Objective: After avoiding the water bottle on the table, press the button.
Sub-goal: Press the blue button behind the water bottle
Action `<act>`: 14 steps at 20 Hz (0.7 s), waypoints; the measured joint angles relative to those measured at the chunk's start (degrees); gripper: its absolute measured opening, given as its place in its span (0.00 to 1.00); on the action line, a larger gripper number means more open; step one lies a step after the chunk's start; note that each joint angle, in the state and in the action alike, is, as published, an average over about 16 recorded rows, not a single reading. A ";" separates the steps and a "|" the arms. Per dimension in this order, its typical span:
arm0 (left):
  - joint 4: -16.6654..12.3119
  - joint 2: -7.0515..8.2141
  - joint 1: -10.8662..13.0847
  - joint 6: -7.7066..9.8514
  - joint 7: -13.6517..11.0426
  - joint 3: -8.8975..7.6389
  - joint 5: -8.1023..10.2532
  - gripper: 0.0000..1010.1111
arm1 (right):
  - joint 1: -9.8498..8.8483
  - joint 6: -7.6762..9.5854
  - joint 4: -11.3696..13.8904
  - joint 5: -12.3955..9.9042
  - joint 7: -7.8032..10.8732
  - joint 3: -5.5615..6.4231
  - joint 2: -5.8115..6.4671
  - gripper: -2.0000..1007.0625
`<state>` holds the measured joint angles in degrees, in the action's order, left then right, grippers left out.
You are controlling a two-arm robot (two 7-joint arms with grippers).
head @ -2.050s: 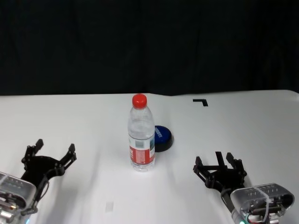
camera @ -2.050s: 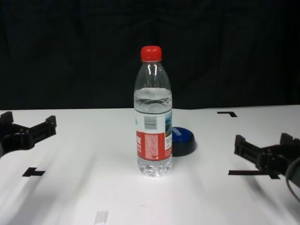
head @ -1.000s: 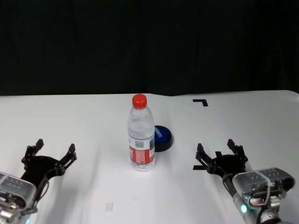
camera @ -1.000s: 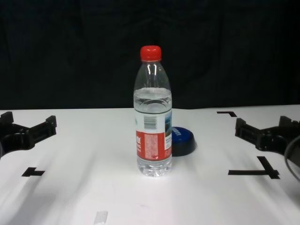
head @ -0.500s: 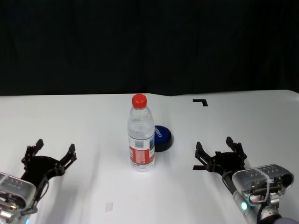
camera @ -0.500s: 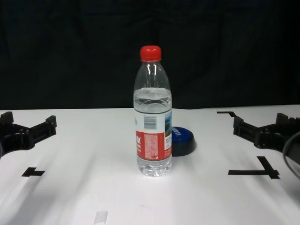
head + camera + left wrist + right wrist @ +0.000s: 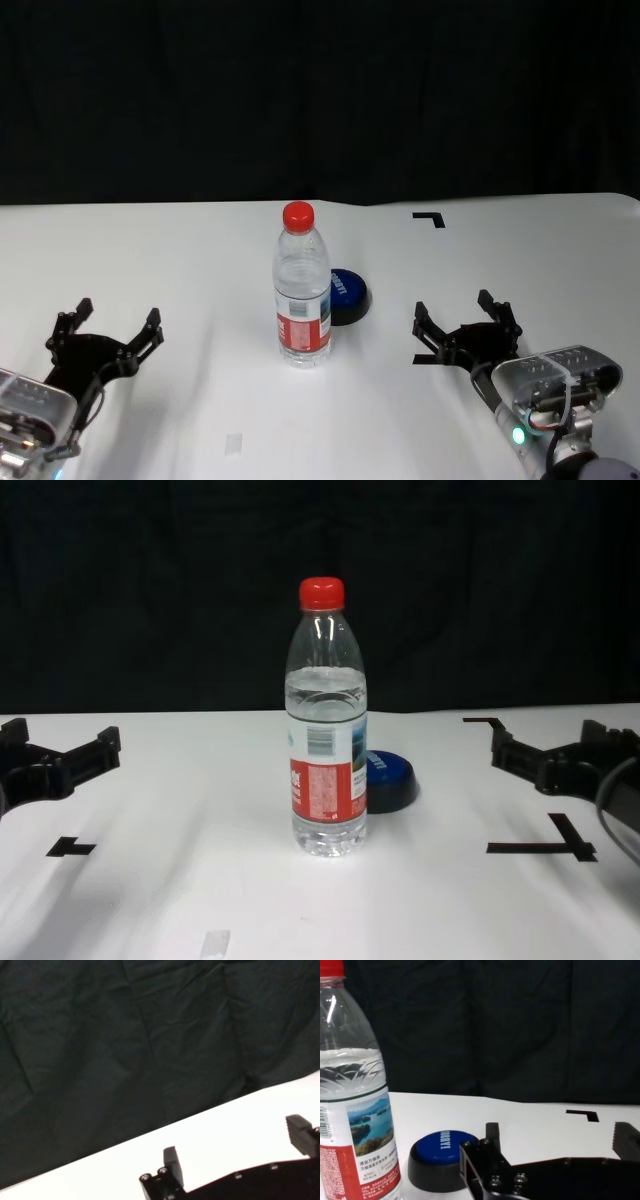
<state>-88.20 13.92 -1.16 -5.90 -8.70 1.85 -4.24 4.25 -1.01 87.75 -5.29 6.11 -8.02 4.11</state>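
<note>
The water bottle (image 7: pixel 303 287) stands upright near the middle of the white tabletop (image 7: pixel 180 250), its red cap on and water filling it to the shoulder. The blue button (image 7: pixel 347 295) sits just behind it and to its right; in the chest view the bottle (image 7: pixel 326 725) overlaps the button's (image 7: pixel 391 780) left edge, and whether the two touch cannot be told.

The right gripper (image 7: pixel 466 331) hovers low over the tabletop, well to the right of the button, with its jaws spread wide and nothing between them. It points toward the back of the table, and its wrist view shows the button (image 7: pixel 444 1160) ahead of the near finger with the bottle (image 7: pixel 352 1100) beside it. A black tape cross (image 7: pixel 545 843) lies on the tabletop just below this gripper (image 7: pixel 560 758).

The left gripper (image 7: pixel 108 335) is parked over the near left part of the tabletop, well apart from the bottle, jaws also wide and empty. A black tape corner (image 7: pixel 430 218) marks the far right.
</note>
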 joint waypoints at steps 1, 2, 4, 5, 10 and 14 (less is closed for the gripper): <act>0.00 0.00 0.00 0.00 0.00 0.00 0.00 1.00 | 0.19 0.03 -0.21 0.05 0.12 -0.03 -0.02 1.00; 0.00 0.00 0.00 0.00 0.00 0.00 0.00 1.00 | 0.40 0.05 -0.43 0.09 0.25 -0.07 -0.03 1.00; 0.00 0.00 0.00 0.00 0.00 0.00 0.00 1.00 | 0.86 0.11 -0.92 0.17 0.49 -0.17 -0.04 1.00; 0.00 0.00 0.00 0.00 0.00 0.00 0.00 1.00 | 1.09 0.14 -1.17 0.20 0.60 -0.23 -0.04 1.00; 0.00 0.00 0.00 0.00 0.00 0.00 0.00 1.00 | 2.31 0.30 -2.48 0.32 1.02 -0.55 -0.04 1.00; 0.00 0.00 0.00 0.00 0.00 0.00 0.00 1.00 | 3.28 0.40 -3.50 0.35 1.21 -0.75 -0.05 1.00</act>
<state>-88.20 13.92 -1.16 -5.90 -8.70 1.85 -4.24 7.53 -0.61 84.25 -4.94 7.31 -8.77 4.06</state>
